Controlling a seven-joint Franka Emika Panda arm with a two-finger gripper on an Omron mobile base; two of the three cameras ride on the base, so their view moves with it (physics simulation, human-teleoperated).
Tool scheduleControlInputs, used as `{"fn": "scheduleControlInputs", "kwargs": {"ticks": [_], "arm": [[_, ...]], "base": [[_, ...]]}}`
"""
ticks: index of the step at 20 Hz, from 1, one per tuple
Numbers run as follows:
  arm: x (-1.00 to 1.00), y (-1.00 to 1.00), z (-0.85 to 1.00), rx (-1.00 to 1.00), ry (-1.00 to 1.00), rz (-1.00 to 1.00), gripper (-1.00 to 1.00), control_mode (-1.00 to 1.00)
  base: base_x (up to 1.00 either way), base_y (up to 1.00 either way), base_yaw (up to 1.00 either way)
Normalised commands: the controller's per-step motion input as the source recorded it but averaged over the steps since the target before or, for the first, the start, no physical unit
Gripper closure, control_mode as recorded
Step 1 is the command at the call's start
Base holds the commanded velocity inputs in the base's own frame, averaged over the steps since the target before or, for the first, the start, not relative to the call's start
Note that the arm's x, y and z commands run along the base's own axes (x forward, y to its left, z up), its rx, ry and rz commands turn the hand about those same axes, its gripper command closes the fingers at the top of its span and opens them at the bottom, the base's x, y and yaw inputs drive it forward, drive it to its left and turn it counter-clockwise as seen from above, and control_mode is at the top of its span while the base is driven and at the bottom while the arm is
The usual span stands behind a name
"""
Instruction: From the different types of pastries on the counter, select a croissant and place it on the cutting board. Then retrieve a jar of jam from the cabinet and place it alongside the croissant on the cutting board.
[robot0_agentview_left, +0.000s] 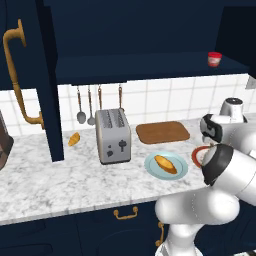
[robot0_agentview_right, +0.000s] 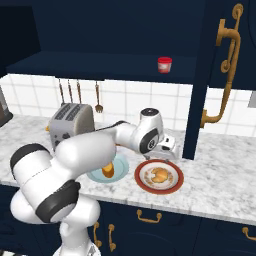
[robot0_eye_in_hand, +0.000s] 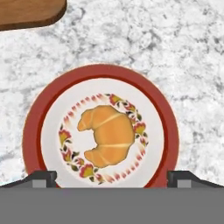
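1. Left base view: the flat brown wooden cutting board (robot0_agentview_left: 163, 132) is lying bare, so nothing is placed yet.
2. Right base view: the wide-open gripper (robot0_agentview_right: 168, 151) is hanging just above the little golden croissant (robot0_agentview_right: 160, 175).
3. Hand view: the croissant (robot0_eye_in_hand: 107, 134) is sitting on the round red-rimmed plate (robot0_eye_in_hand: 31, 129), right under the fingertips (robot0_eye_in_hand: 43, 177), not grabbed.
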Motion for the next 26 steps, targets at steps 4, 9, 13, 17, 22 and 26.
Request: {"fn": "scheduleControlInputs", "kwargs": {"ticks": [4,9,13,17,22,26], "arm": [[0.11,-0.13,-0.49,0.0,0.0,0.0,-1.0,-1.0],[0.01,-0.06,-0.31,0.0,0.01,0.0,-1.0,-1.0],[0.0,0.0,-0.27,0.0,0.02,0.0,-1.0,-1.0],[0.05,0.0,-0.28,0.0,0.02,0.0,-1.0,-1.0],[0.12,-0.09,-0.19,0.0,0.0,0.01,-1.0,-1.0],[0.19,-0.29,-0.16,0.0,0.0,0.03,-1.0,-1.0]], "base": [[0.0,0.0,0.0],[0.0,0.0,0.0],[0.0,0.0,0.0],[0.0,0.0,0.0],[0.0,0.0,0.0],[0.0,0.0,0.0]]}}
